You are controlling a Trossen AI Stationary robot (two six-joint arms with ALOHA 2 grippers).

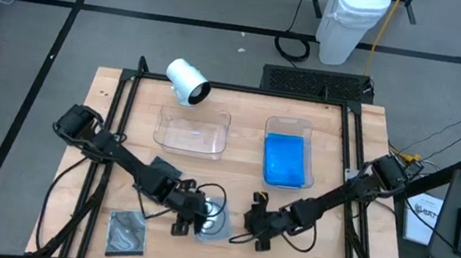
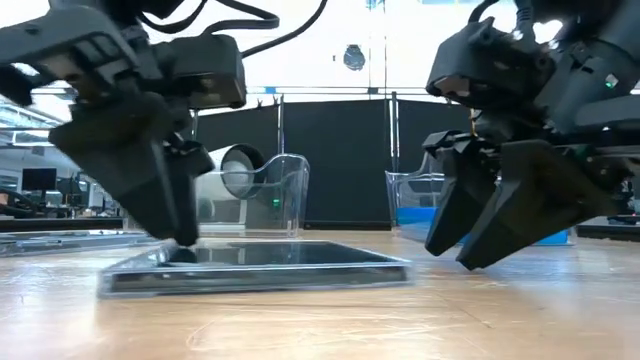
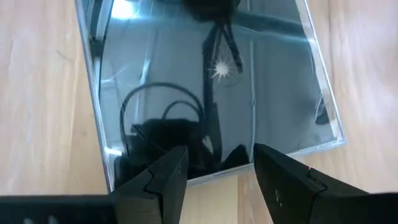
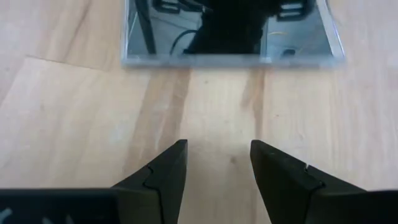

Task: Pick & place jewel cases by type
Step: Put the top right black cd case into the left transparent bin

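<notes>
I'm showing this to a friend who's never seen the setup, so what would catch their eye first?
Probably the two dark arms meeting at the wooden table's near edge, over a thin square clear plastic jewel case lying flat. The left tool has its open fingers down at one edge of the case, while the right tool hovers open just beside it. Behind, bright blue cases fill the right clear rectangular tray.

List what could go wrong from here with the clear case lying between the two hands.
1. The left hand has open fingers pressing on the edge of the flat clear jewel case; with so little to bite, it may slip or scrape along the table.
2. The right hand waits open close beside the same case; a shove could drive the case into it.
3. Another dark case lies nearby and could be knocked.
</notes>
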